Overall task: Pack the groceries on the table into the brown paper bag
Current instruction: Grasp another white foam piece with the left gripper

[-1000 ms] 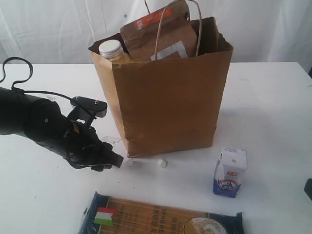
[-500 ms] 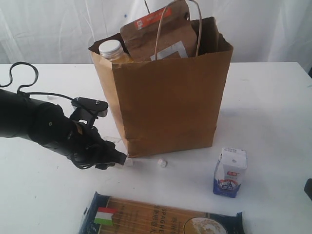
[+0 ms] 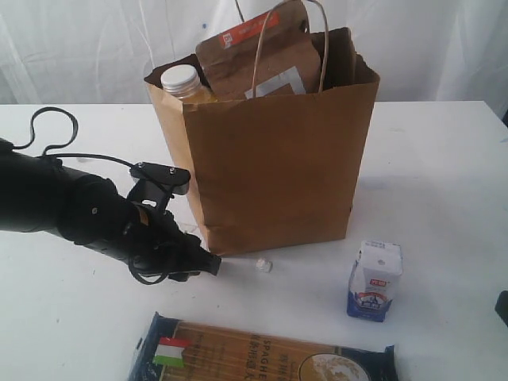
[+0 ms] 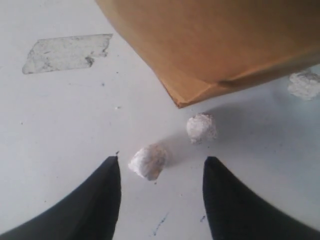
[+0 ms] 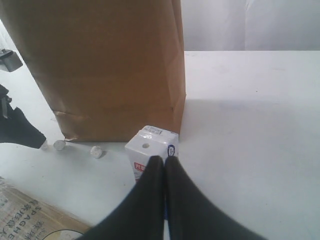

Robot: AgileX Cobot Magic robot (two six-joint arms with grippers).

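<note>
The tall brown paper bag [image 3: 274,163] stands mid-table, holding the brown pouch with orange label [image 3: 258,59] and the yellow white-capped bottle [image 3: 182,81]. The white-blue carton [image 3: 375,280] stands upright to the bag's front right, also shown in the right wrist view [image 5: 150,150]. The dark-blue spaghetti pack [image 3: 254,353] lies flat at the front edge. My left gripper [image 3: 208,264] is open, low at the bag's front left corner, with a tiny white lump [image 4: 148,161] between its fingers. My right gripper [image 5: 164,161] is shut and empty, just in front of the carton. Both jars are out of view.
Two more white lumps [image 4: 201,127] [image 4: 304,84] lie along the bag's base [image 4: 220,45]. A patch of tape [image 4: 67,51] sits on the white table [image 3: 429,167]. The left arm's black cable [image 3: 51,131] loops over the table's left side.
My left gripper has slid right along the table toward the bag's front left corner, reaching the white lumps. The bag, carton and spaghetti pack have stayed put.
</note>
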